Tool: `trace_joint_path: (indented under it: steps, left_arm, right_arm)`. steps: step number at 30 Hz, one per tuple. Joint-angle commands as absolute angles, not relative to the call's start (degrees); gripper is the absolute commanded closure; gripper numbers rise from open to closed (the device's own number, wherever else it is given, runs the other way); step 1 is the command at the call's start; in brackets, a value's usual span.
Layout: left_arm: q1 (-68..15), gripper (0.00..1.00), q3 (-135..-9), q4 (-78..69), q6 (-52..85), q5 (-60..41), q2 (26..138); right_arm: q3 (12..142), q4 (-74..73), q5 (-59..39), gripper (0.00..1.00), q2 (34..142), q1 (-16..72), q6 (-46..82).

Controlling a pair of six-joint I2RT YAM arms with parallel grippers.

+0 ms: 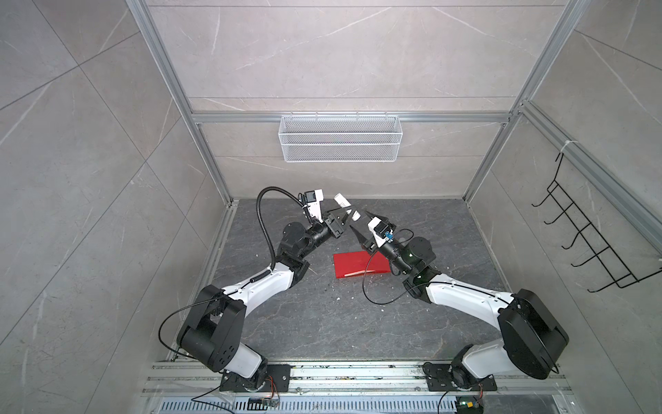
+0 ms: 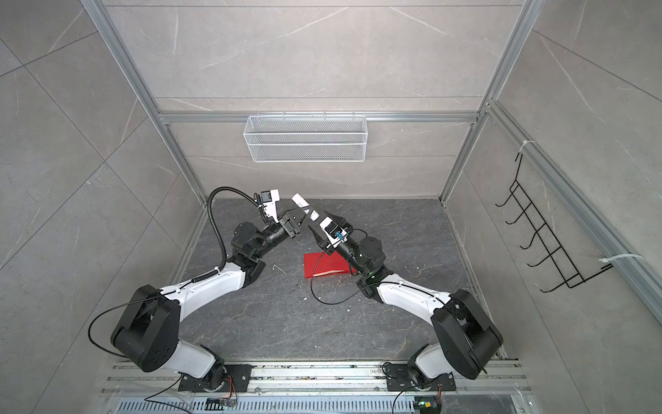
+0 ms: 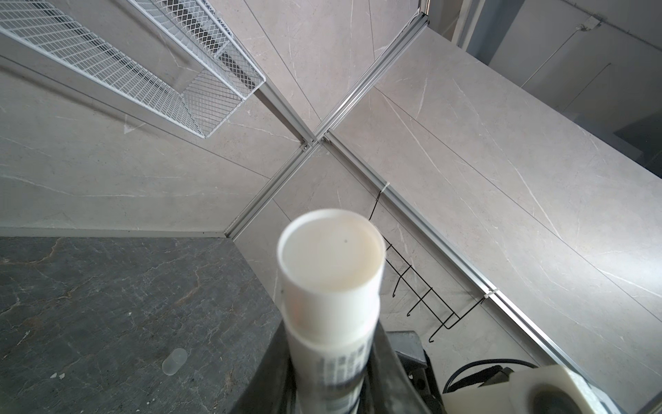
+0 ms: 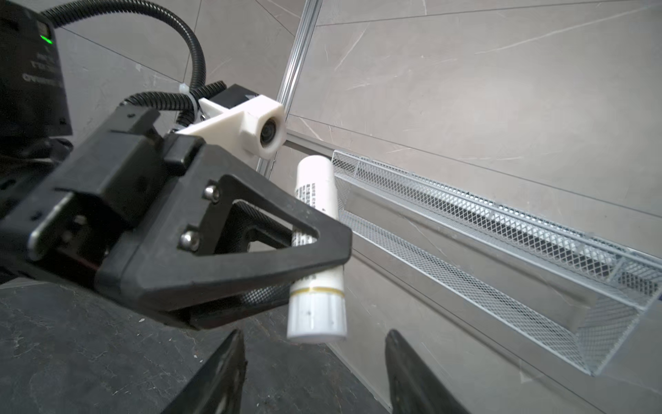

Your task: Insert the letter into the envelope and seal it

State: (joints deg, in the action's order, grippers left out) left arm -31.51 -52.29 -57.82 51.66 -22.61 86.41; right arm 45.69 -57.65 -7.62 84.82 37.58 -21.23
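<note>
L gripper point(image 1: 345, 214) clamps white glue stick point(image 4: 317, 312) mid-tube. We note R gripper point(image 1: 359, 219) jaws spread, just beside tube's lower end. Red envelope point(image 1: 353, 263) lies flat under R wrist, partly covered. Clear cap point(image 3: 174, 361) loose on dark stone tabletop point(image 1: 322, 322) near L gripper. Mesh basket point(image 1: 340, 143) on gray wall beyond both.

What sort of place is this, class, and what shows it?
Probably a robot test cell: a left arm and right arm bolted to a rail, aluminium-framed walls, and a hung wire basket.
</note>
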Motion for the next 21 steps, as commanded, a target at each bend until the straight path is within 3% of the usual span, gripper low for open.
trace_joint_path:
  steps: [1,21]
  left_arm:
    - [-31.55,1.0,-53.73,-60.11,51.98,-22.9,86.04]
    - [-31.55,1.0,-53.39,-60.11,52.12,-23.32,86.04]
  right_arm:
    - [47.79,-59.15,-4.49,0.47,85.85,38.13,-23.68]
    - [49.68,-58.97,-4.03,0.66,87.1,39.11,-23.84]
